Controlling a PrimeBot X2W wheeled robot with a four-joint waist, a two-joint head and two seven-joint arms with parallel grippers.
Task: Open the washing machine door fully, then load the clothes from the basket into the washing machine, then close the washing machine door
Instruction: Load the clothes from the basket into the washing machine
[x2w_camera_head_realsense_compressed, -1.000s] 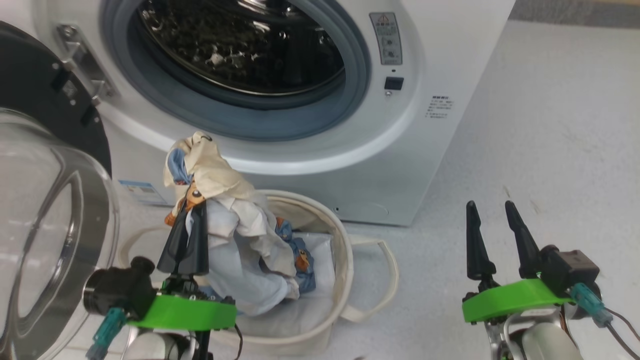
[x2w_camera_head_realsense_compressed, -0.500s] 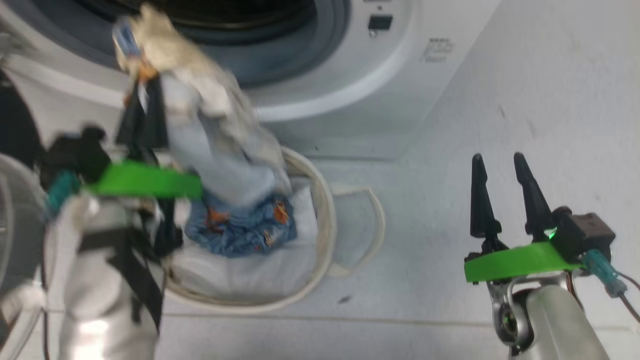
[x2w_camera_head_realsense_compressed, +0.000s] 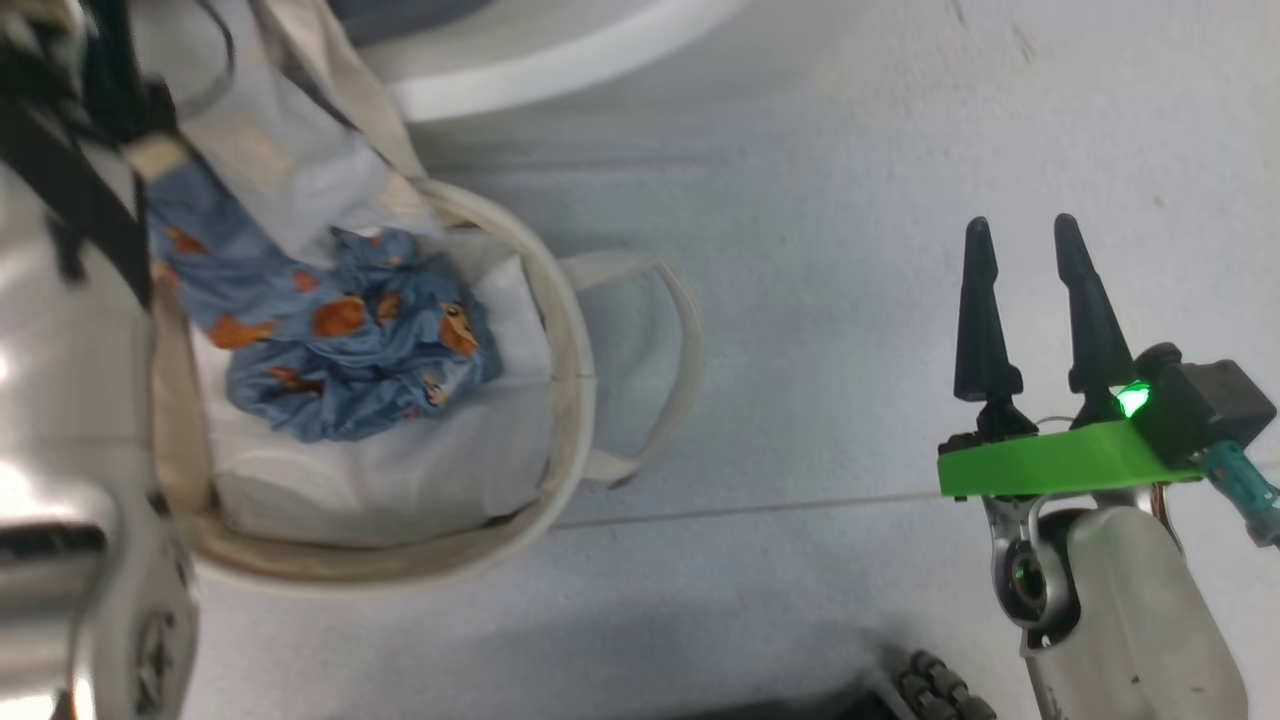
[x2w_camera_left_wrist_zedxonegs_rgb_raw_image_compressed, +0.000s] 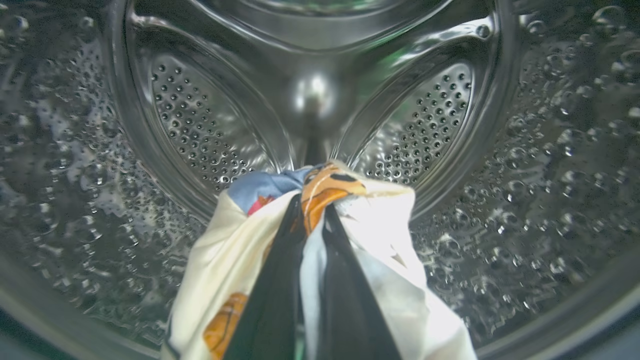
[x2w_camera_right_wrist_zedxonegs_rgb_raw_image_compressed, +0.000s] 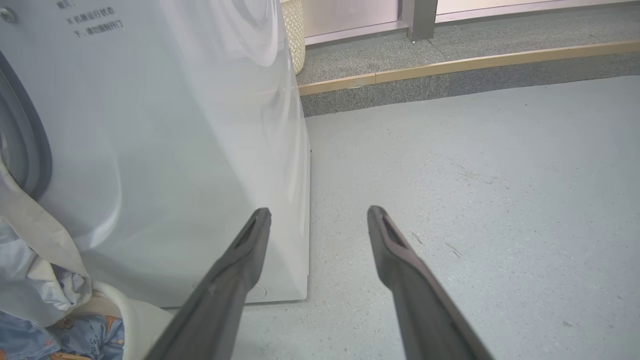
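LOADING UNDER WAY: The left pincer (x2w_camera_left_wrist_zedxonegs_rgb_raw_image_compressed: 313, 212) reaches into the washing machine (x2w_camera_right_wrist_zedxonegs_rgb_raw_image_compressed: 175, 125), its two dark fingers (x2w_camera_left_wrist_zedxonegs_rgb_raw_image_compressed: 270, 300) clamped tight on a bunch of the clothes (x2w_camera_left_wrist_zedxonegs_rgb_raw_image_compressed: 385, 225). Cream and pale cloth with a blue and orange print bulges just past the fingertips. The steel drum (x2w_camera_left_wrist_zedxonegs_rgb_raw_image_compressed: 440, 115) curves all round this pincer, its back wall straight ahead, so the bundle looks placed for a drop well inside rather than at the mouth. Behind and below that pincer, a blue printed tail of the same load hangs down into the basket (x2w_camera_head_realsense_compressed: 565, 330), where part of it lies heaped on a white sheet (x2w_camera_head_realsense_compressed: 400, 480). The grip on one end alone appears to explain the trailing. The right pincer (x2w_camera_head_realsense_compressed: 1022, 228) hangs spread wide and empty over the bare floor (x2w_camera_head_realsense_compressed: 820, 250). The basket sits well apart on its left side and the machine's white flank stands ahead and to its left, so it seems parked clear of the loading arm.
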